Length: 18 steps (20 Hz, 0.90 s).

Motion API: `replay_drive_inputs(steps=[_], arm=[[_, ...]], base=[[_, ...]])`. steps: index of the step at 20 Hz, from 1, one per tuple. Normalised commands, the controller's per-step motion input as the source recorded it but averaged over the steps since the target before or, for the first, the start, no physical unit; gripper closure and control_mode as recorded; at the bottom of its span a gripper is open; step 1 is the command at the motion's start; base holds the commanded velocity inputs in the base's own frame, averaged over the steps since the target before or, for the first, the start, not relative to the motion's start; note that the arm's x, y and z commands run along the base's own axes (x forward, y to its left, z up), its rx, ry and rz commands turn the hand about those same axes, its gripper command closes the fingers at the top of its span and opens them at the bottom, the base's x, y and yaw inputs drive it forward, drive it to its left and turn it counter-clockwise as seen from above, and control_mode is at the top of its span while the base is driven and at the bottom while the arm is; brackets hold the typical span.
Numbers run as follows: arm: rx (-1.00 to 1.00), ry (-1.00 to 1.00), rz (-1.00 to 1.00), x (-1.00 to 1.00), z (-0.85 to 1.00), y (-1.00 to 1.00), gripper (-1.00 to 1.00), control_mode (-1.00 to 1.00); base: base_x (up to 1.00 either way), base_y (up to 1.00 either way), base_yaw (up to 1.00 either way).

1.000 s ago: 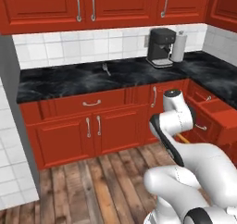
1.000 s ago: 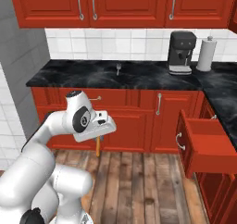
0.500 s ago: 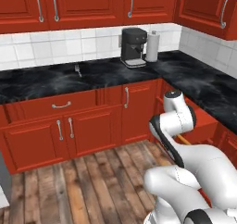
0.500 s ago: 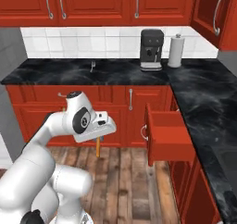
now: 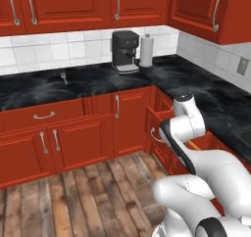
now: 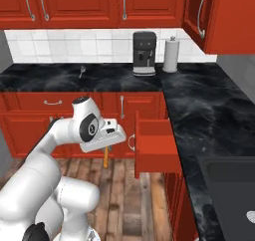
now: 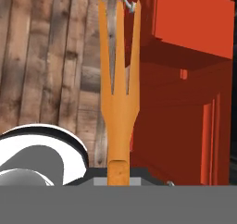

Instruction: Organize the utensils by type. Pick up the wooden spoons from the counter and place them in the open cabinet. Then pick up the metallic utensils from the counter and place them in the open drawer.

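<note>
1. Fork-shaped wooden utensil sits clamped by its handle in the narrow-set gripper, hanging over the floor.
2. Open drawer stands just beside; swinging could clip its front corner.
3. Being wooden, it probably belongs in the cabinet, so this drawer would be the wrong place.

Coffee machine left of paper towel roll.

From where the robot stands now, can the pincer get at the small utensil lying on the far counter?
Probably not. The pincer is shut on a wooden fork and hangs low beside the open drawer, while the utensil lies far off on the counter.
</note>
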Motion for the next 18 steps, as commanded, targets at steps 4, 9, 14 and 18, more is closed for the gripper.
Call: replay_drive_inputs(steps=[4, 9, 14, 18], arm=[[0.0, 0.0, 0.0, 0.0, 0.0, 0.0, 1.0, 1.0], [0.0, 0.0, 0.0, 0.0, 0.0, 0.0, 1.0, 1.0], [0.0, 0.0, 0.0, 0.0, 0.0, 0.0, 1.0, 1.0], [0.0, 0.0, 0.0, 0.0, 0.0, 0.0, 1.0, 1.0]], base=[[0.44, -0.31, 0.01], [0.48, -0.34, 0.04], [0.53, -0.41, 0.02], [0.18, -0.55, 0.0]])
